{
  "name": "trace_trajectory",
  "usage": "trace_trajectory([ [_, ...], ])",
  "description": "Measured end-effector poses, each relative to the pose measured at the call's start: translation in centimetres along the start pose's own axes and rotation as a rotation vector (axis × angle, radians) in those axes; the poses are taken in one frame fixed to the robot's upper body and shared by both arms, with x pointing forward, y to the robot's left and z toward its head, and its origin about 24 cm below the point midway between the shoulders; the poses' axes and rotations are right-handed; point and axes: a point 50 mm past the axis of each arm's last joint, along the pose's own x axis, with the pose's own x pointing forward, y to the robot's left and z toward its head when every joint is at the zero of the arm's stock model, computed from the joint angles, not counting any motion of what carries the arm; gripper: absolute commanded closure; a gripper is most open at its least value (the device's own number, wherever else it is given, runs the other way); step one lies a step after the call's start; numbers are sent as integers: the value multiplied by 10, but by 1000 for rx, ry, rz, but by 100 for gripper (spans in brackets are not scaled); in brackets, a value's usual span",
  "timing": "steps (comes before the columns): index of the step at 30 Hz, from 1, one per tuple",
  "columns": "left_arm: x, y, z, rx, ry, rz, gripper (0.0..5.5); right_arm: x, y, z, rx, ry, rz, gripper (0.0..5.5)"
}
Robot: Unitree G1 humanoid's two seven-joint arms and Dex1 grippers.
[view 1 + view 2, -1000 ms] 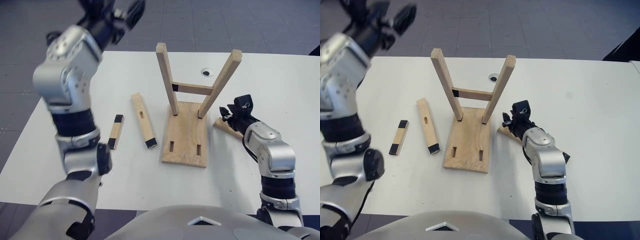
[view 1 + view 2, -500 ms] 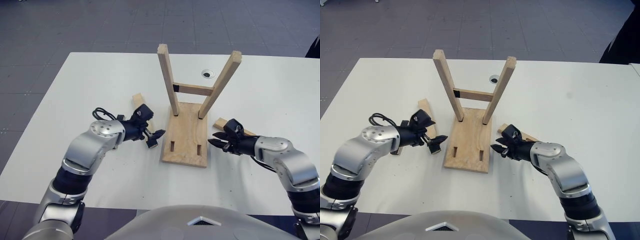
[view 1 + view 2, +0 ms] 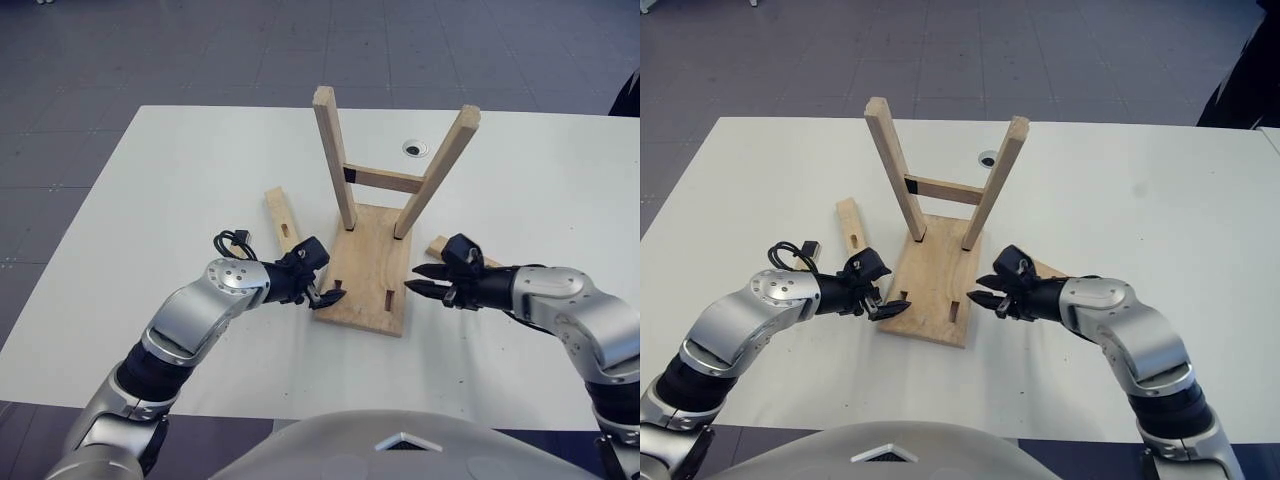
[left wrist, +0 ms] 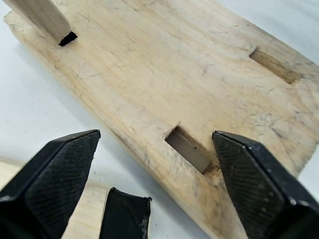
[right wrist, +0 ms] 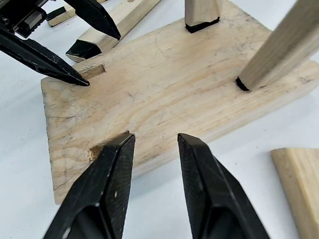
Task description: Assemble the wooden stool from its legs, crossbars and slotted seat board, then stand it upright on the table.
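1. Mid-counter, in front of the robot: seat board lies flat on the white counter.
2. Board's far end: two legs plugged in, standing & splaying apart toward the top. These are the left leg and right leg. A crossbar joins them approx. halfway up.
3. Board's near end: two empty slots, the left slot and right slot.
4. L side: left claw sits low at the board's near-left edge. Its fingers are spread wide either side of the left slot, w/ nothing gripped. The right wrist cam shows one tip at that slot's rim.
5. R side: right claw sits low at the near-right edge, pointing at the board. Its fingers are part open w/ a narrow gap, nothing held. Tips are at the board's edge, just beside the right slot.
6. A loose leg lies flat on the counter just left of the board, black-tipped end near the left claw.
7. Another wooden piece lies right of the board, mostly hidden behind the right claw.
8. A round grommet hole is in the counter beyond the legs.
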Motion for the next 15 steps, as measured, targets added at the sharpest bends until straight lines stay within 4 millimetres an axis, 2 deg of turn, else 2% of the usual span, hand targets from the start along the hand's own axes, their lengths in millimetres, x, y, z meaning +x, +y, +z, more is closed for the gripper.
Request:
trace_trajectory([
  [8, -3, 7, 1, 3, 7, 18, 132, 25, 6, -1, -189, 58, 34, 391],
  [12, -2, 12, -2, 8, 26, 41, 132, 33, 0, 4, -352, 82, 6, 391],
  [15, 5, 19, 3, 60, 32, 63, 132, 40, -10, 8, -493, 94, -35, 391],
])
